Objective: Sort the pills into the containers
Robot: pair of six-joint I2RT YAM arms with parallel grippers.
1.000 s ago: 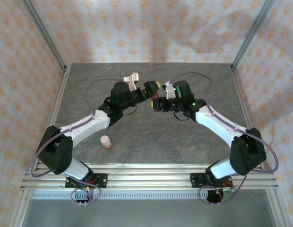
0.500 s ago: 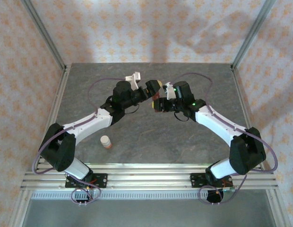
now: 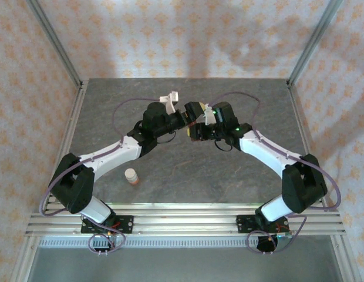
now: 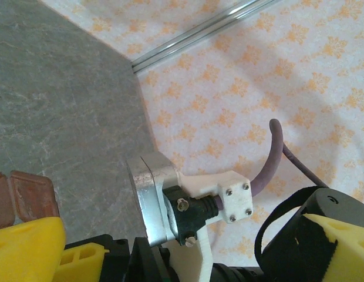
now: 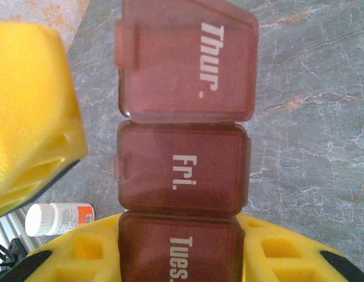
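The containers [image 5: 182, 176], a dark red-brown strip with lids marked Thur., Fri. and Tues., are held above the table, my right gripper [image 5: 179, 261] shut on the Tues. end. One corner of the strip [image 4: 29, 197] shows in the left wrist view. My left gripper [image 4: 182, 244] is open wide, its yellow fingers [image 4: 23, 247] spread far apart; one of them [image 5: 29, 111] stands just left of the Thur. lid, apart from it. From above, both grippers [image 3: 191, 111] [image 3: 196, 130] meet at the table's middle back. The pills are out of view.
A small orange bottle with a white cap stands [image 3: 131, 175] on the grey table [image 3: 188, 176] near the left arm; the right wrist view shows the bottle [image 5: 59, 218] too. Metal frame posts [image 3: 59, 50] and patterned walls [image 3: 182, 35] enclose the table.
My left arm has barely moved, its open gripper still beside the right gripper and the strip. The right gripper has barely moved, still holding the strip.
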